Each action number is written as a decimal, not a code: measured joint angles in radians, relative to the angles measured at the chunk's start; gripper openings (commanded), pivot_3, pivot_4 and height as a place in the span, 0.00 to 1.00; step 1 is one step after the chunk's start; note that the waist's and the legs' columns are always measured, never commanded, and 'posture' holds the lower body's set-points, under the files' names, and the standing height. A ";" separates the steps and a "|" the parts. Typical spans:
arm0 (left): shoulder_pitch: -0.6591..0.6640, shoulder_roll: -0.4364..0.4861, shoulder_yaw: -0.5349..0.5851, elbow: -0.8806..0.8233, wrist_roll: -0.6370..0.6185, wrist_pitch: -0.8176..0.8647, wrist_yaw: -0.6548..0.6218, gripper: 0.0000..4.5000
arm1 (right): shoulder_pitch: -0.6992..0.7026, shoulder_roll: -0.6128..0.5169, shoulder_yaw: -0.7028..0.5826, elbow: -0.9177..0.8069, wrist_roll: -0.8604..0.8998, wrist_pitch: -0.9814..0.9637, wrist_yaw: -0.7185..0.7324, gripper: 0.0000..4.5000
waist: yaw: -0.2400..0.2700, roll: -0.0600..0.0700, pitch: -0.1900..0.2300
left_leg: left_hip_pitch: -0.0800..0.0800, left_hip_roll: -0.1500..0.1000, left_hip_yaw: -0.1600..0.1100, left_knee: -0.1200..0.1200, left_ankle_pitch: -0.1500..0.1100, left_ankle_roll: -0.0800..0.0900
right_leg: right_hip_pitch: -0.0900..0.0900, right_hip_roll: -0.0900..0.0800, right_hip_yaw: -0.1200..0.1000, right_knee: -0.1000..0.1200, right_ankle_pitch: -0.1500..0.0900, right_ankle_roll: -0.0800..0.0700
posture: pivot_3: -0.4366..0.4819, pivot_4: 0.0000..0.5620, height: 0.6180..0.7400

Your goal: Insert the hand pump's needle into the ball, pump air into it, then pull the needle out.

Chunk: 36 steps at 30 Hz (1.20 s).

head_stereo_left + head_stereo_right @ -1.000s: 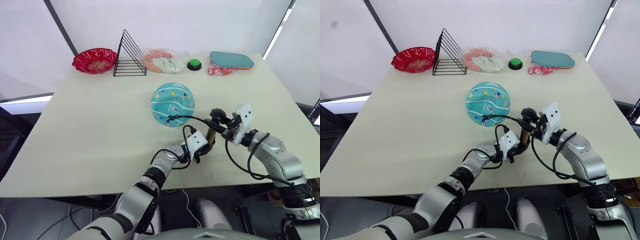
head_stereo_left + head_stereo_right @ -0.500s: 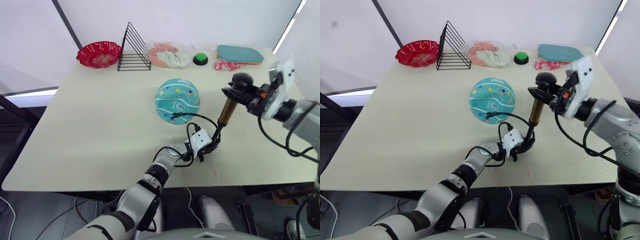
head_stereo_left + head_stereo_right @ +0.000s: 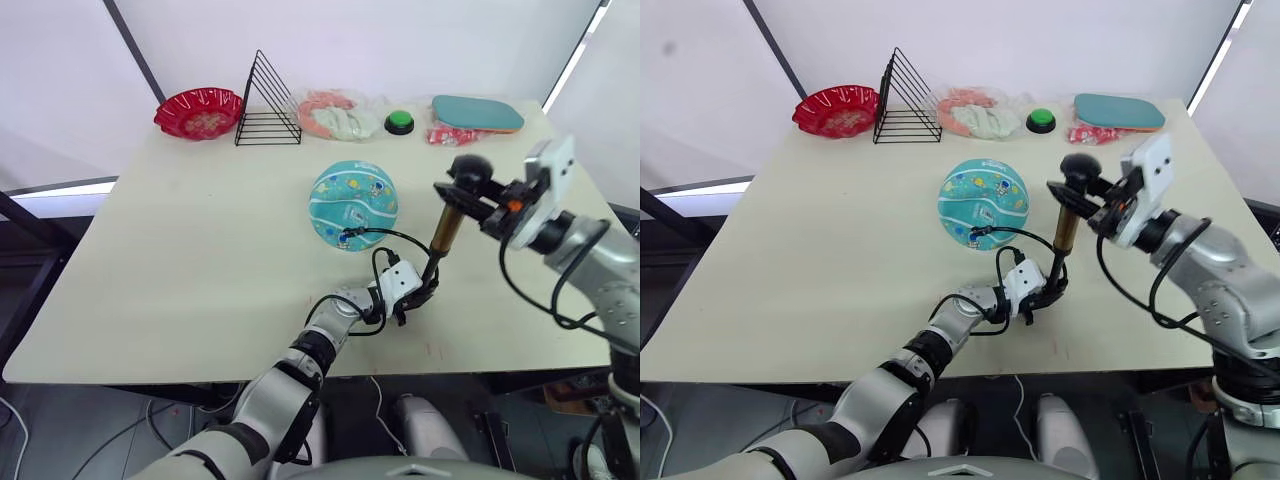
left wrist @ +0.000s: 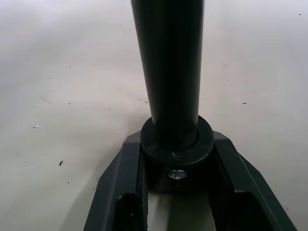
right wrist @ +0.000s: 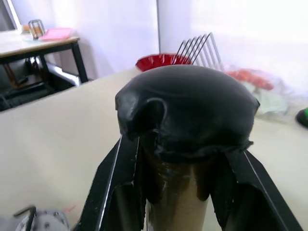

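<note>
On the cream table (image 3: 180,270), the ball (image 3: 353,205) is sitting near the middle, teal with white bands and cartoon prints. Just beside it toward the robot's right, the hand pump (image 3: 440,238) is standing tilted, base on the tabletop, gold barrel showing under the black T-handle (image 3: 470,172). Right gripper (image 3: 484,208) is clamping the gold barrel just below the T-handle from both sides, up off the table; the right wrist view is showing both fingers (image 5: 122,187) pressed against the barrel. Left gripper (image 3: 418,296) is pinching the pump's black base (image 4: 176,159) down at table level, fingers (image 4: 122,192) closed on the collar either side. Thin black hose (image 3: 385,238) is looping from the pump base up to the ball's near side, where the black fitting (image 3: 344,238) is touching the ball; the needle itself is too small to make out. Along the far edge are sitting a red bowl (image 3: 197,110), a black wire rack (image 3: 267,104), a bagged item (image 3: 335,112), a green button (image 3: 400,123), and a teal paddle (image 3: 478,113) on a red packet.
</note>
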 measured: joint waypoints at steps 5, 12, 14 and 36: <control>0.006 0.005 0.000 -0.001 0.000 0.014 0.008 0.24 | 0.054 0.067 0.083 0.150 -0.115 -0.145 0.052 0.25 | -0.003 -0.004 -0.005 | 0.008 0.002 0.000 -0.001 0.000 0.000 | 0.006 0.001 0.000 0.000 -0.002 -0.004 | 0.48 0.27 1.00; 0.024 0.014 0.002 -0.016 -0.001 0.017 0.006 0.24 | 0.086 0.111 0.133 0.234 -0.192 -0.228 0.073 0.25 | -0.004 -0.004 -0.008 | 0.016 0.005 -0.003 -0.007 0.000 0.000 | 0.012 0.005 -0.003 0.000 -0.006 -0.011 | 0.48 0.27 1.00; 0.025 0.015 0.001 -0.020 -0.001 0.017 0.003 0.24 | 0.092 0.108 0.129 0.218 -0.193 -0.223 0.070 0.25 | -0.003 -0.003 -0.008 | 0.016 0.006 -0.005 -0.007 0.000 0.000 | 0.012 0.006 -0.004 0.000 -0.007 -0.012 | 0.48 0.27 1.00; 0.023 0.002 -0.003 -0.046 -0.001 -0.003 -0.032 0.24 | -0.136 -0.133 -0.248 -0.137 0.278 0.342 -0.129 0.25 | 0.009 0.015 0.014 | -0.004 0.001 -0.013 -0.003 0.000 0.000 | 0.000 0.003 -0.010 0.001 -0.005 -0.009 | 0.48 0.27 1.00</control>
